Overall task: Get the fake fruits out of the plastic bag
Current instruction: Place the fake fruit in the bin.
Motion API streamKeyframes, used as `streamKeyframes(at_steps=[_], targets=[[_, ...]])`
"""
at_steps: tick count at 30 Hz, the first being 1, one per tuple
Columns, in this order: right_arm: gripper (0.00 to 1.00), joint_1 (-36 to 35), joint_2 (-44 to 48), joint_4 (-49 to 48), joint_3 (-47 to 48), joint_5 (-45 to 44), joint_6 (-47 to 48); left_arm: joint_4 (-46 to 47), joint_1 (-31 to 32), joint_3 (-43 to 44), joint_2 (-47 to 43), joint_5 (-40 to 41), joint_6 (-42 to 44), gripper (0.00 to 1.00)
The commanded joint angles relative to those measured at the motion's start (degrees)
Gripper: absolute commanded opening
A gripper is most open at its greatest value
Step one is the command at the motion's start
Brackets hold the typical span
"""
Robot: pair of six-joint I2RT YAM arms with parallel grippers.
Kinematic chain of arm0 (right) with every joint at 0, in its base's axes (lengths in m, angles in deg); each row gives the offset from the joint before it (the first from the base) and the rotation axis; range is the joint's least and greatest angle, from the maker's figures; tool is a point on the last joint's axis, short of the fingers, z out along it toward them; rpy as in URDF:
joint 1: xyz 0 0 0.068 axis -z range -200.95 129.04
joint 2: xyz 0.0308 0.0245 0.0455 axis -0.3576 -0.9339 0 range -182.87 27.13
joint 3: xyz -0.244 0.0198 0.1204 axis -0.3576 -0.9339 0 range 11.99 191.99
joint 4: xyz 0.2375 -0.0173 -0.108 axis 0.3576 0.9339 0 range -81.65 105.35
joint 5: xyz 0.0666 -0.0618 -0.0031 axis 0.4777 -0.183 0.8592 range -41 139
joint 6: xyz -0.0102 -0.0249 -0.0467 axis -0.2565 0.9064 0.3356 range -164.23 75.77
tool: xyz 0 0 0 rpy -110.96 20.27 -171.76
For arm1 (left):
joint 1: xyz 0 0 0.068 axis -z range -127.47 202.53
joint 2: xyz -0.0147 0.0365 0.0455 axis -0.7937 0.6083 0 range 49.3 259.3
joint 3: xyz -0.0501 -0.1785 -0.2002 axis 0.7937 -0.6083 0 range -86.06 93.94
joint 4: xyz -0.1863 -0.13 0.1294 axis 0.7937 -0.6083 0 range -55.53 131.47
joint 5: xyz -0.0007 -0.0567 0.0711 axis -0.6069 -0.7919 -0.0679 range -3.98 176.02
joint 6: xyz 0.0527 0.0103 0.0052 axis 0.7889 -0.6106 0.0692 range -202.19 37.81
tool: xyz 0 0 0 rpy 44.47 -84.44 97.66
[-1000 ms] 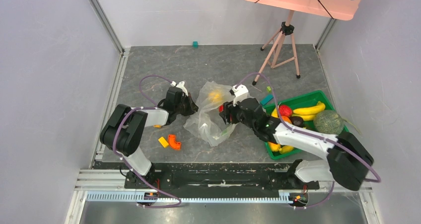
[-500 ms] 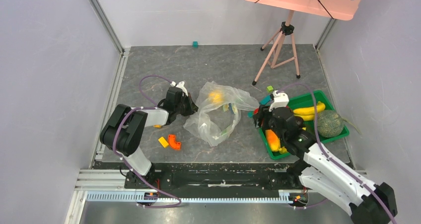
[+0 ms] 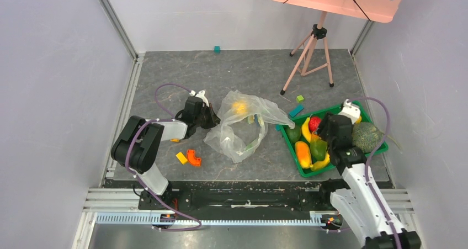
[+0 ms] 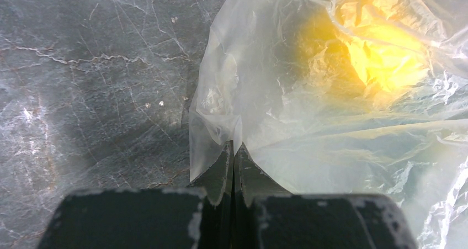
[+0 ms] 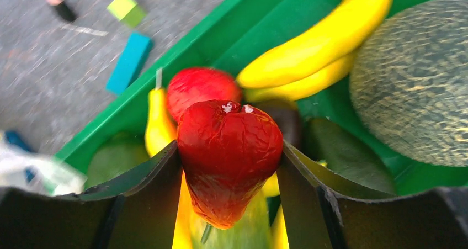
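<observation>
And there's the red fruit, wrinkled and glossy, up in the air and gripped from both sides by the right gripper, whose fingers are set fairly wide and pressed against its flanks. It hangs right over the green tray, and it's crowded down there. A yellow banana lies inside, with a netted melon on the right and a second red fruit just behind the held one. There are green and orange pieces too (too blurred under the fingers to name). Just outside the tray wall, a blue block and a light green block lie on the grey table.

Over to the plastic bag. It lies crumpled mid-table, just left of the tray, with one yellow fruit glowing through the film at its far end. The left gripper sits at the bag's left edge, jaws pressed together with a fold of film pinched between them. Near the left arm, an orange block and a yellow block sit side by side, apart from the bag.
</observation>
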Motion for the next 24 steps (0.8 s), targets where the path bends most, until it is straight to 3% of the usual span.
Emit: streamKeyframes(at_steps=[1,6,14,19,24], targets=[[0.46,12.59,-3.07,-6.13,-0.84,8.61,2.45,0.82,-0.02,1.40,0.35,-0.32,-0.62,0.02],[0.46,25.60,-7.89,-13.73,-2.06,18.20,0.86,0.79,-0.01,1.43,0.37,-0.39,-0.66,0.02],[0.48,27.72,-14.96,-17.34,-0.01,18.15,0.86,0.79,-0.04,1.38,0.24,-0.17,-0.55,0.02],[0.77,27.68,-12.18,-16.47,-1.79,16.52,1.98,0.84,-0.05,1.70,0.57,-0.46,-0.61,0.02],[0.96,27.71,-7.56,-13.53,0.29,15.21,3.62,0.87,-0.07,1.67,0.71,-0.69,-0.71,0.02]])
